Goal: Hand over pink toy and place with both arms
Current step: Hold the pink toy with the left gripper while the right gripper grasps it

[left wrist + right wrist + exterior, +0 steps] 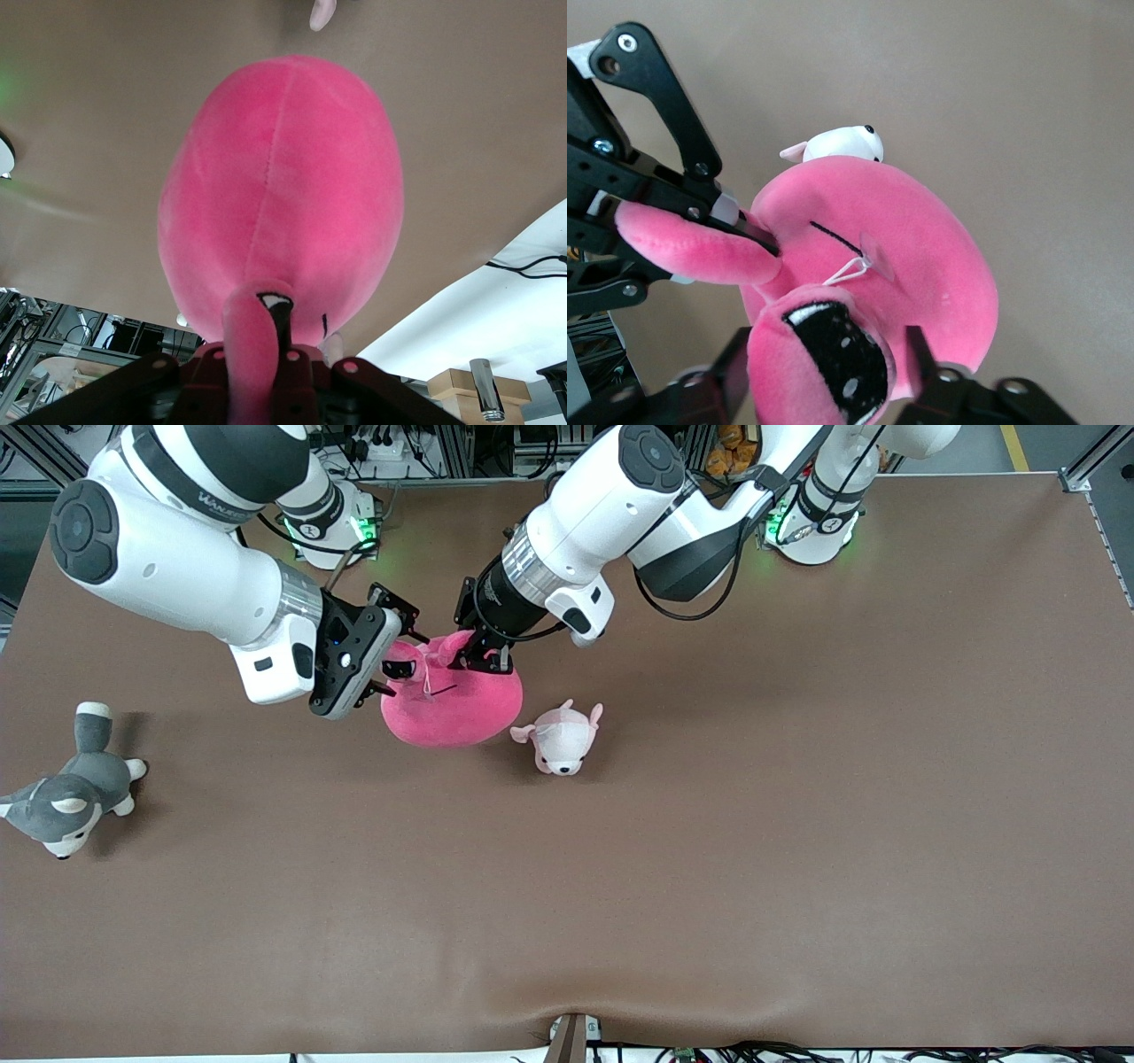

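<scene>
The round hot-pink plush toy (452,707) is partly covered in the front view: the left claw (483,657) hides the root of one ear flap, and the right claw (379,662) hides the edge of its face. In the left wrist view the toy's smooth seamed body (283,195) shows, with part of the dark eye patch and the black mouth line in sight. The right wrist view cuts off the lower part of the dark eye patch (833,350) at the frame edge.

Grey lettering on the right arm's (177,558) upper link seems to begin "WAKR"; the rest curves out of view and cannot be read. A small white loop of tag thread (852,268) hangs on the toy's face.

The left claw, coming from the left arm (638,505), is pinched on one pink ear flap (691,243), and the toy's body hangs below it over the brown counter (797,824). The right claw is spread, its fingers (921,350) on either side of the toy's eye patch, not closed on it.

Just beside the hot-pink toy, toward the left arm's end of the counter, lies a small pale pink-and-white plush animal (563,737). Well apart from the toy, toward the right arm's end and nearer the front camera, lies a grey-and-white husky plush (71,790).
</scene>
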{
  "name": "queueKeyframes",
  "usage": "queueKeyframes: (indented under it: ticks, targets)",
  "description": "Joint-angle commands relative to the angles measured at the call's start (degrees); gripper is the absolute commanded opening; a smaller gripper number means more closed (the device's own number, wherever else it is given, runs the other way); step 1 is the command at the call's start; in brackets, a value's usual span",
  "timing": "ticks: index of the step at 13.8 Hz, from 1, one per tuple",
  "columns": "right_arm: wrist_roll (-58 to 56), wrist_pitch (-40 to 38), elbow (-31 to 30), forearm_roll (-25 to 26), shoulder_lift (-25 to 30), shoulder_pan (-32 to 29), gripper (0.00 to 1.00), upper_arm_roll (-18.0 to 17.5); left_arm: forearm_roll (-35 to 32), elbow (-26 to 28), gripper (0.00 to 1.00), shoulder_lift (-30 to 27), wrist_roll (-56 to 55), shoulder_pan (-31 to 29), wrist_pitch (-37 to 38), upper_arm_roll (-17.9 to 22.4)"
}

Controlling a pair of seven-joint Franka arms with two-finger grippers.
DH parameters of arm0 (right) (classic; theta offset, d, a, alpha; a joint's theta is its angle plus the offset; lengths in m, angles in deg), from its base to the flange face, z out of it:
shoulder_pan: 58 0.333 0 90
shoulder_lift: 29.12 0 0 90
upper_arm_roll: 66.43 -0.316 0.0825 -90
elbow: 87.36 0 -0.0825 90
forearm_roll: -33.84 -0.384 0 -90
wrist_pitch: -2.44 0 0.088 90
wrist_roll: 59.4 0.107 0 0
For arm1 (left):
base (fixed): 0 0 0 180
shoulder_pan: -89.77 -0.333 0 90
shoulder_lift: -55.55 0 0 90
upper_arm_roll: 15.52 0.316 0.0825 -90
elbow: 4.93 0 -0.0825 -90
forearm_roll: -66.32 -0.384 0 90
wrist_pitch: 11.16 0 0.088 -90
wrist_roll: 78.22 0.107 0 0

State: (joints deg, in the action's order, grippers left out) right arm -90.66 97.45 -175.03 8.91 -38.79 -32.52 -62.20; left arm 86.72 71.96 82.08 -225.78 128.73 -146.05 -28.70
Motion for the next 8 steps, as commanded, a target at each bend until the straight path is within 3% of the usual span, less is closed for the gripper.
queueKeyframes:
  ticks: [1, 6, 7, 8]
  targets:
    - [-0.6, -0.1, -0.7, -1.1, 0.5, 0.4, 0.00, 0.3, -0.5, -1.5, 0.00, 0.8, -0.7, 0.8, -1.1, 0.5]
    - [-0.6, -0.5, -0.7, -0.9, 0.5, -0.3, 0.00, 0.4, -0.5, -1.5, 0.00, 0.7, -0.7, 0.5, -1.1, 0.4]
    - [-0.7, -0.5, -0.7, -0.9, 0.6, -0.4, 0.00, 0.5, -0.5, -1.5, 0.06, 0.5, -0.8, 0.2, -1.1, 0.4]
    - [-0.8, -0.6, -0.7, -0.8, 0.6, -0.7, 0.00, 0.6, -0.4, -1.4, 0.55, 0.2, -1.1, 0.1, -1.0, 0.4]
